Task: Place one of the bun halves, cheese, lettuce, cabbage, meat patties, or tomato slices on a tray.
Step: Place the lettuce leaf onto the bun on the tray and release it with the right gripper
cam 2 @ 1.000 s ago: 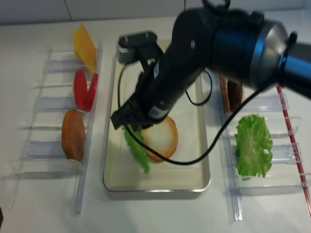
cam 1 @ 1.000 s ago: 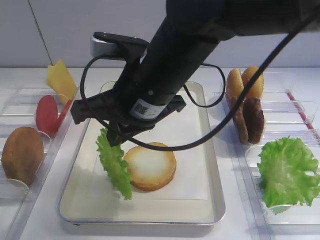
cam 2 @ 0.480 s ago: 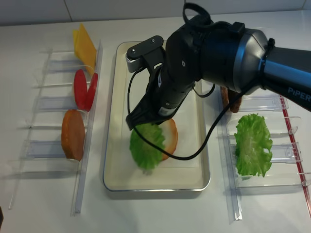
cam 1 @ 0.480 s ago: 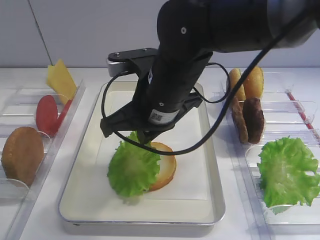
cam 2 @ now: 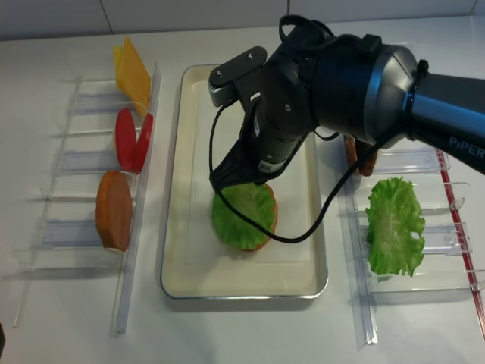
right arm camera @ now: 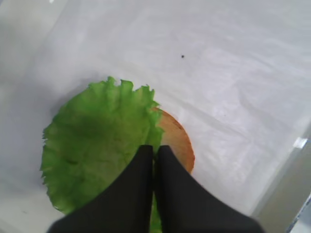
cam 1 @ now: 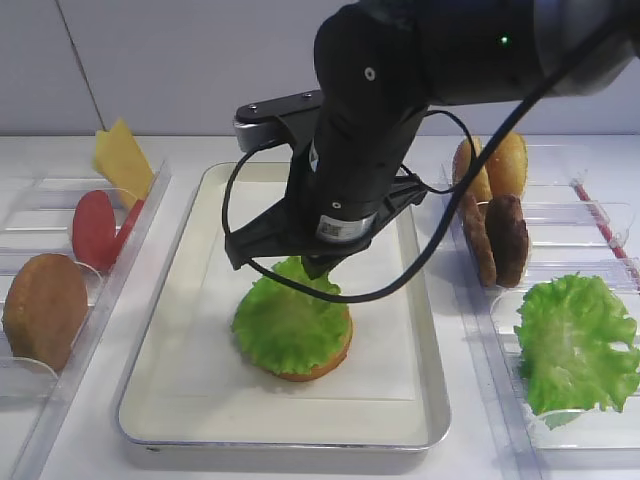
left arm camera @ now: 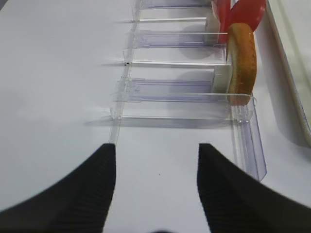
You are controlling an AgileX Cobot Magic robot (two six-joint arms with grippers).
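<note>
Here the right gripper (right arm camera: 154, 151) has its jaws pressed together over the lettuce (cam 1: 290, 324), pinching its rim on the right (as far as the wrist view shows). The leaf lies flat on a bun half (cam 1: 335, 352) near the tray's (cam 1: 180, 290) centre. The left gripper (left arm camera: 155, 160) stands apart, holding nothing.

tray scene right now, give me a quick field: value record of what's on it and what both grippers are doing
tray: silver, white paper liner
bun half: flat on the liner, mid tray
lettuce: lying on the bun half, covering most of it
right gripper: shut on the lettuce's edge
left gripper: open, empty, over bare table beside the clear bins
other green leaf: in a bin to the right
</note>
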